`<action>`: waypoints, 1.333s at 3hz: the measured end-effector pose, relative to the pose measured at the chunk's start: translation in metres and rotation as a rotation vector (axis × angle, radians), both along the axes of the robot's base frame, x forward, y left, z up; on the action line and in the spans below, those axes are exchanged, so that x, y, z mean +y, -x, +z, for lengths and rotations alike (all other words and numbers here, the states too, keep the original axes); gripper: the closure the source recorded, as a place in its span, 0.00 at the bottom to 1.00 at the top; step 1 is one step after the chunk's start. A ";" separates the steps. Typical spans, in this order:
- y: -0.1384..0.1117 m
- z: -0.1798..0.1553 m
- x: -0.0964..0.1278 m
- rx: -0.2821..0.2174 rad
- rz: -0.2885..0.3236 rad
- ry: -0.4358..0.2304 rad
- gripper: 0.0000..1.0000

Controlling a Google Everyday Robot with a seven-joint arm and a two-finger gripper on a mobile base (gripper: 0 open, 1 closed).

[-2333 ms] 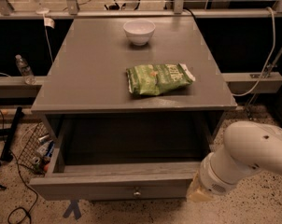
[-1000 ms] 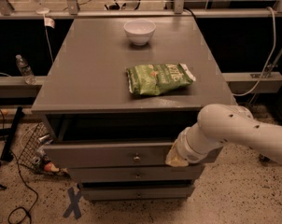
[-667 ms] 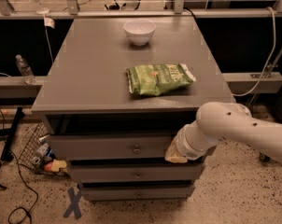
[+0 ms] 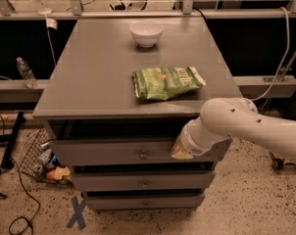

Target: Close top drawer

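Note:
The top drawer (image 4: 113,152) is the highest of three grey drawers in the cabinet, with a small round metal knob (image 4: 143,155) at the centre of its flat front. It stands out only slightly from the cabinet, with a thin dark gap under the top. My white arm comes in from the right, and my gripper (image 4: 181,152) is pressed against the right part of the drawer front. Its fingers show just past the wrist.
On the grey cabinet top (image 4: 89,82) lie a green chip bag (image 4: 166,82) and a white bowl (image 4: 146,32). Two lower drawers (image 4: 138,182) sit beneath. A wire basket with clutter (image 4: 42,160) and cables lie on the floor at the left. A plastic bottle (image 4: 25,72) stands on a ledge.
The top drawer has gone from wide open to nearly shut. My arm has moved inward with it, pushing the front toward the cabinet.

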State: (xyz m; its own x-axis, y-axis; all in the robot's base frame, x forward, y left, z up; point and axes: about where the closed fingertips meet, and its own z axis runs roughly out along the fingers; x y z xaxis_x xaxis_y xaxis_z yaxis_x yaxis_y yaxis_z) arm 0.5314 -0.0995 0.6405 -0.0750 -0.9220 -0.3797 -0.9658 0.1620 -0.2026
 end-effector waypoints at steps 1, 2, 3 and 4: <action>0.000 0.004 -0.005 -0.006 -0.007 0.018 1.00; 0.021 -0.001 -0.024 0.044 -0.052 0.038 1.00; 0.046 -0.013 -0.047 0.113 -0.118 0.049 1.00; 0.073 -0.019 -0.084 0.172 -0.229 0.071 1.00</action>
